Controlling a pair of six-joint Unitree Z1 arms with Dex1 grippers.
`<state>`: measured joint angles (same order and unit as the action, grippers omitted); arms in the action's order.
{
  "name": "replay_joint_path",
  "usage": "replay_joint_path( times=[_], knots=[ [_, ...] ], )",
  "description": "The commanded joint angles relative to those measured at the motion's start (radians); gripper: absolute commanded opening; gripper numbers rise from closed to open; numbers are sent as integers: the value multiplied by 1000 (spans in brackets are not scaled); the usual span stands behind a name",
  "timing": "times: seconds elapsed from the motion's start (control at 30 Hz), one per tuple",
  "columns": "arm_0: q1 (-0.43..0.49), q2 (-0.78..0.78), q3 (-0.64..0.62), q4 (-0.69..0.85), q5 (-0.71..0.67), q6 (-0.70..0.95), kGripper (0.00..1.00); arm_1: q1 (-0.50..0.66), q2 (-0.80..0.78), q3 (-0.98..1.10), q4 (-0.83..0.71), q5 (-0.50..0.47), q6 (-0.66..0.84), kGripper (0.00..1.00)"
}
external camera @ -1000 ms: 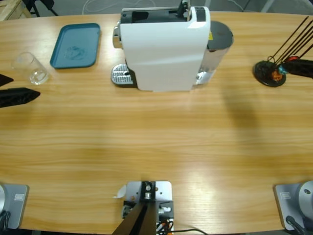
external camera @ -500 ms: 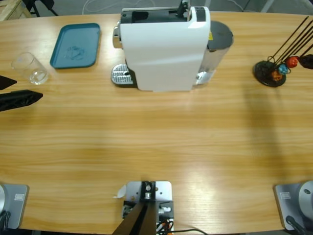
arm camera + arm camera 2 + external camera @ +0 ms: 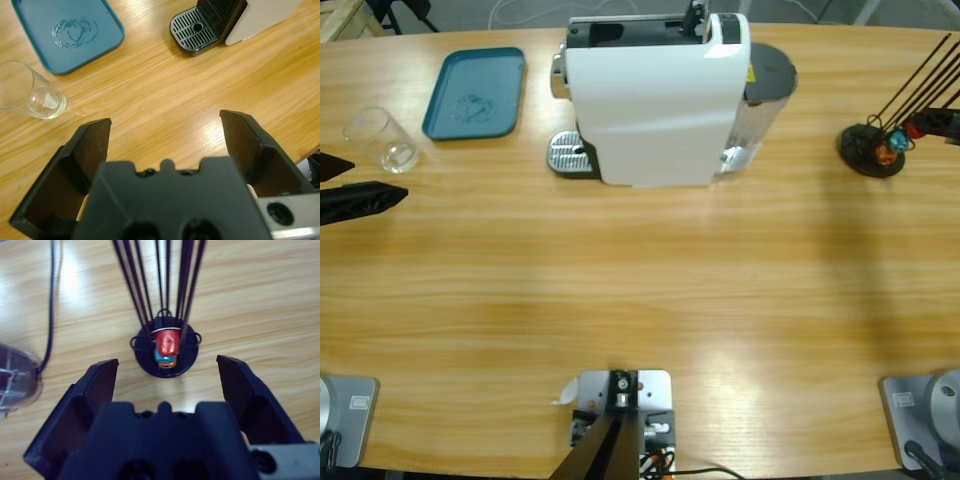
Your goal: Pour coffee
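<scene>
Glass (image 3: 31, 98): standing empty beside teal tray (image 3: 475, 92).
Capsule rack (image 3: 166, 352): holding red capsule.
Left end effector (image 3: 165, 131): hovering, jaws apart.
Right end effector (image 3: 166, 374): facing rack, jaws apart.

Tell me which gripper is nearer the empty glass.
Left. The left gripper sits just in front of the glass at the table's left end; the right gripper is far off at the capsule rack.

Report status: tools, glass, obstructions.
Left tool open beside empty glass. Right tool open above capsule rack. No coffee visible. Nothing blocking.
</scene>
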<state>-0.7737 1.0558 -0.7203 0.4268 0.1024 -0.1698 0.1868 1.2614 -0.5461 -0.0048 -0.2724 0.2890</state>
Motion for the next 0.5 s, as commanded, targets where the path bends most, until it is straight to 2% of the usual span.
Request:
replay_joint_path(
  times=[0.03,0.13,0.5],
  knots=[
    [-13,0,38,-10,16,6,936,-24,79,48,-49,-24,18,821],
    [-13,1,38,-10,16,6,931,-24,84,48,-57,-18,18,766],
    [-13,7,38,-10,16,6,931,-24,128,39,-81,-10,15,757]
  ],
)
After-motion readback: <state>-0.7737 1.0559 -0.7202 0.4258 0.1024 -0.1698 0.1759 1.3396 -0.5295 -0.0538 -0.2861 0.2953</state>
